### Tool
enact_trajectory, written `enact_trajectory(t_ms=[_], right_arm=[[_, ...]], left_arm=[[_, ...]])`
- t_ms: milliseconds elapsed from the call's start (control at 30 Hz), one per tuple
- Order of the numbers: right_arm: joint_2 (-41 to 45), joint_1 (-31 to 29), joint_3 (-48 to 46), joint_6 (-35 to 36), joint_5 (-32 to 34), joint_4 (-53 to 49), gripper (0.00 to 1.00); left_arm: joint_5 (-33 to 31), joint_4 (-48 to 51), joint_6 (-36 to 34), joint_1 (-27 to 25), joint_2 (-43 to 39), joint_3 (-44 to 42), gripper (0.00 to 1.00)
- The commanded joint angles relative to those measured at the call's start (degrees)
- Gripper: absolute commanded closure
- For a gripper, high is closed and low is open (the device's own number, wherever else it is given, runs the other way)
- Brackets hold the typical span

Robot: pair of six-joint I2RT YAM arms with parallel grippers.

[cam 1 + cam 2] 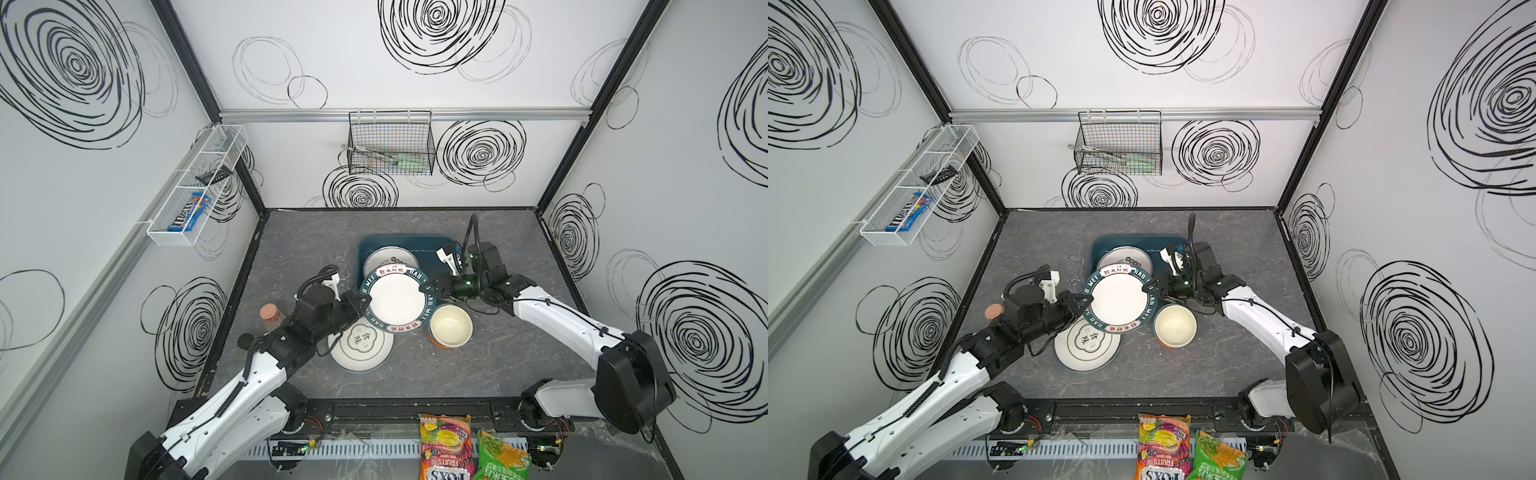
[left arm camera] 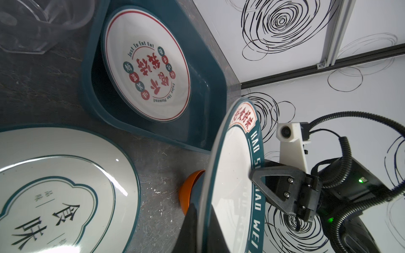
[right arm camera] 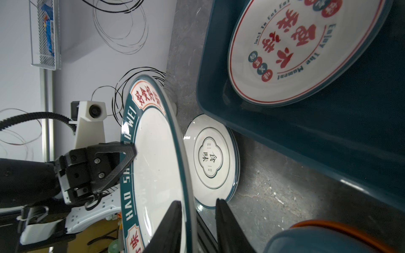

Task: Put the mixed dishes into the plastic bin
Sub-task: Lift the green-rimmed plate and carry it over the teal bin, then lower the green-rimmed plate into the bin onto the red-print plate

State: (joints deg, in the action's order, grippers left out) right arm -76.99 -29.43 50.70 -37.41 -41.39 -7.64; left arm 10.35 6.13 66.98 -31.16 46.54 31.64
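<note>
The left gripper (image 1: 363,301) is clamped tight on one side of the teal-rimmed plate (image 1: 397,300). The plate is up in the air, partly over the near edge of the plastic bin (image 1: 424,245). The right gripper (image 1: 433,291) has its jaws apart around the plate's other side, with a gap showing. A red-lettered plate (image 1: 388,259) lies inside the bin. In front of the bin sit a white plate (image 1: 360,347) and a cream bowl (image 1: 451,326).
</note>
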Motion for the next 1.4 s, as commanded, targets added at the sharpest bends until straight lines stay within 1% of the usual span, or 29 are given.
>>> enact_trajectory(t_ms=[0, 33, 67, 167, 233, 300, 467, 633, 833, 1067, 1367], right_arm=[[2.0, 0.7, -0.6, 0.0, -1.6, 1.6, 0.79], [2.1, 1.0, -0.7, 0.0, -1.8, 1.7, 0.82], [2.2, 1.2, -0.8, 0.0, -1.9, 1.8, 0.85], [2.5, 1.8, -0.8, 0.0, -2.1, 1.9, 0.91], [2.7, 2.2, -0.7, 0.0, -2.0, 2.0, 0.94], [2.9, 2.7, -0.6, 0.0, -2.0, 1.9, 0.96], [2.7, 4.3, 0.1, 0.2, -1.7, 1.5, 0.96], [1.6, 5.6, 1.3, 0.5, -0.7, 1.1, 0.97], [-0.9, 6.6, 3.4, 0.4, -0.1, 1.0, 0.97], [-4.9, 7.4, 6.6, 0.4, 1.3, 0.9, 0.97], [-12.2, 7.8, 11.5, 0.1, 4.2, 1.9, 0.97]], left_arm=[[0.7, -7.6, 1.0, -0.5, 0.3, 2.8, 0.98], [0.7, -7.7, 1.0, -0.5, 0.3, 2.7, 0.98], [0.7, -7.7, 1.1, -0.5, 0.5, 2.7, 0.92], [0.7, -7.8, 1.3, -0.5, 0.5, 2.3, 0.81], [0.5, -7.6, 1.4, -0.5, 0.3, 2.1, 0.73], [0.3, -7.2, 1.4, -0.4, 0.1, 1.9, 0.62], [-0.3, -5.4, 1.4, 0.4, -1.2, 0.9, 0.42], [-0.6, -3.7, 1.4, 1.6, -4.4, -1.3, 0.31], [-0.1, 0.3, 1.3, 3.7, -9.2, -3.7, 0.26], [0.6, 5.4, 1.3, 6.0, -14.9, -6.1, 0.25], [1.2, 9.3, 1.7, 6.8, -19.3, -8.1, 0.25]])
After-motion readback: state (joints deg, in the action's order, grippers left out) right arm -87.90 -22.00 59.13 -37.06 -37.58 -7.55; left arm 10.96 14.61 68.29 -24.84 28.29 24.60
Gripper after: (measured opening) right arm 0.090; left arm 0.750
